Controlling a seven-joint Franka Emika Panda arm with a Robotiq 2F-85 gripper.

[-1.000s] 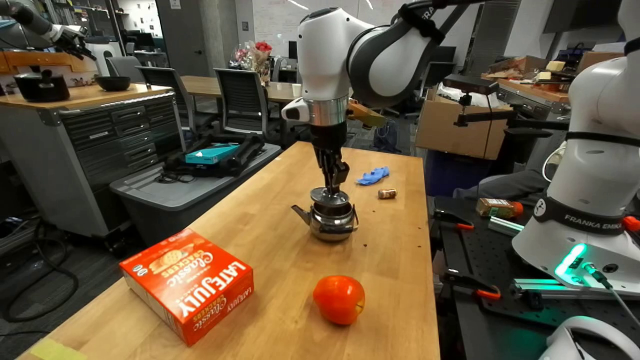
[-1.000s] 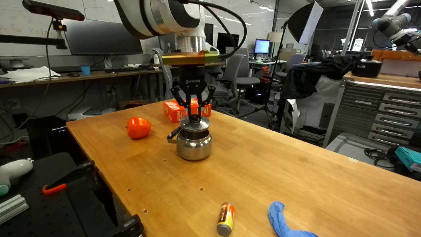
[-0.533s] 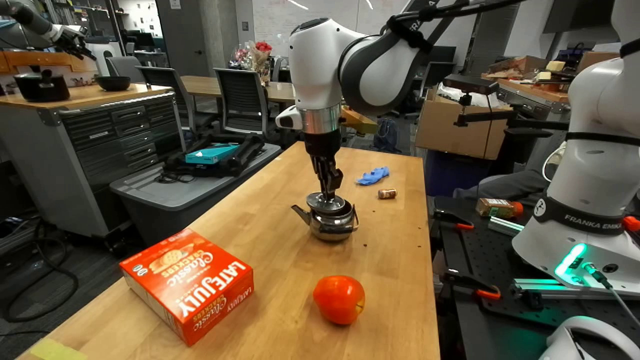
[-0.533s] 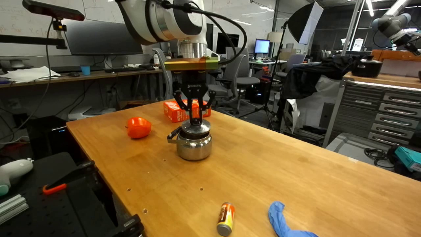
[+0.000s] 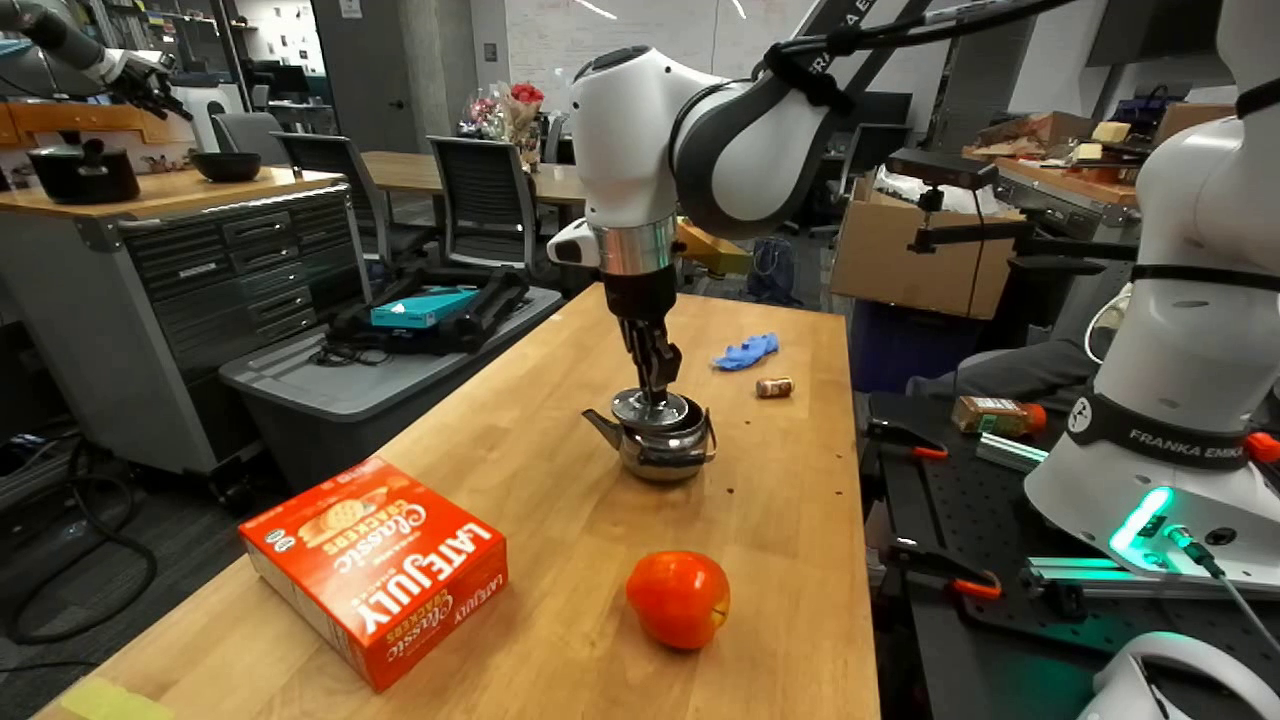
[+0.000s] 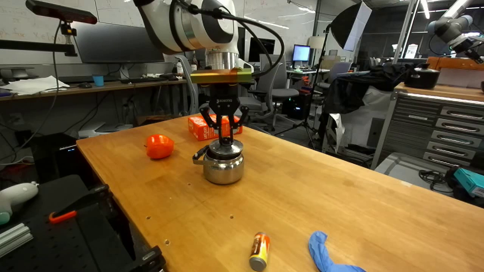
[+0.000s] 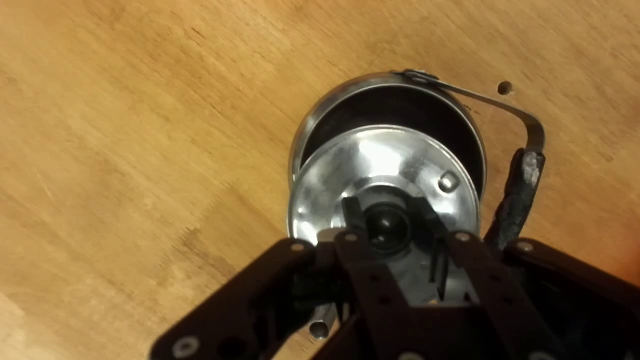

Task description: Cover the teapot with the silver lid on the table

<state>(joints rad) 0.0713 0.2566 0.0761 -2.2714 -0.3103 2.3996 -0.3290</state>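
Clamping the round black knob [image 7: 386,231] of a flat round silver metal lid [image 7: 382,152], the black claw [image 6: 226,141] points downward. Just beneath it, the lid is off-centre over the squat silver metal teapot [image 6: 224,172]; whether they touch I cannot tell. The teapot stands below the claw on the light tan wooden table [image 6: 321,196].

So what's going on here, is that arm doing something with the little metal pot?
A robot arm is working to cover the teapot, which stands on the table. Its gripper is closed on the dark knob of the silver lid. The lid is over the pot but off-centre, toward the spout, so part of the opening shows. It isn't properly covered yet.
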